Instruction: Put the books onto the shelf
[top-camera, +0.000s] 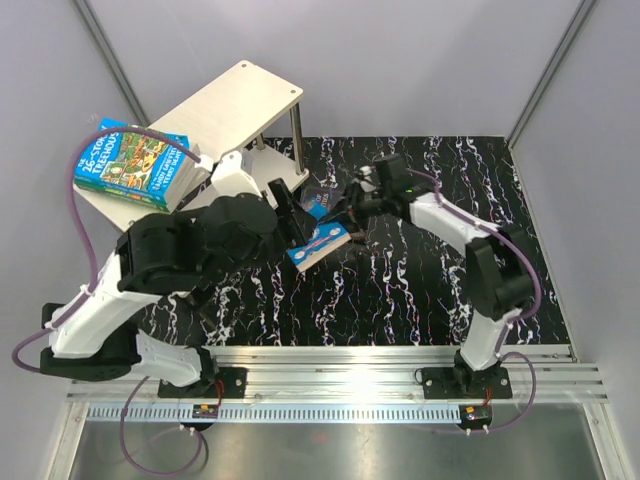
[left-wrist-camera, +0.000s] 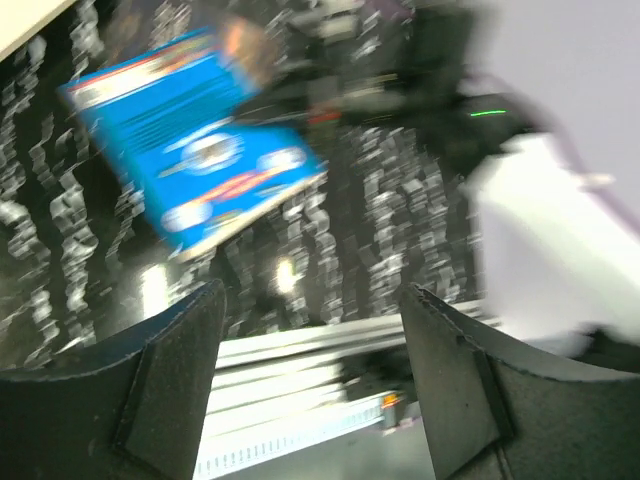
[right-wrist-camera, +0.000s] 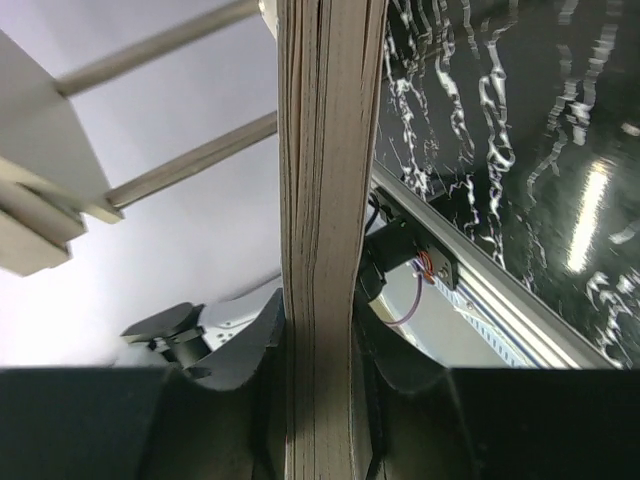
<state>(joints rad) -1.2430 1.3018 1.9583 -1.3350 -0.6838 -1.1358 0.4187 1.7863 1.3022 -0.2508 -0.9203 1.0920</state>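
A blue book (top-camera: 318, 243) hangs tilted over the dark marbled table, with my right gripper (top-camera: 352, 222) shut on its far end. In the right wrist view its page edges (right-wrist-camera: 325, 200) run upright between both fingers, and the gripper (right-wrist-camera: 320, 340) presses on them from both sides. My left gripper (top-camera: 293, 218) is just left of this book, open, with nothing between its fingers (left-wrist-camera: 170, 380). In the blurred left wrist view the blue book (left-wrist-camera: 200, 170) lies beyond the open gripper (left-wrist-camera: 315, 330). A stack of green-and-blue books (top-camera: 132, 165) lies on the shelf's lower board (top-camera: 110, 205).
The shelf's upper board (top-camera: 230, 105) stands on thin metal rods (top-camera: 297, 135) at the table's far left. Another dark-and-blue cover (top-camera: 320, 198) shows on the table behind the held book. The metal rail (top-camera: 330, 370) runs along the near edge. The shelf rods (right-wrist-camera: 160, 45) are close in the right wrist view.
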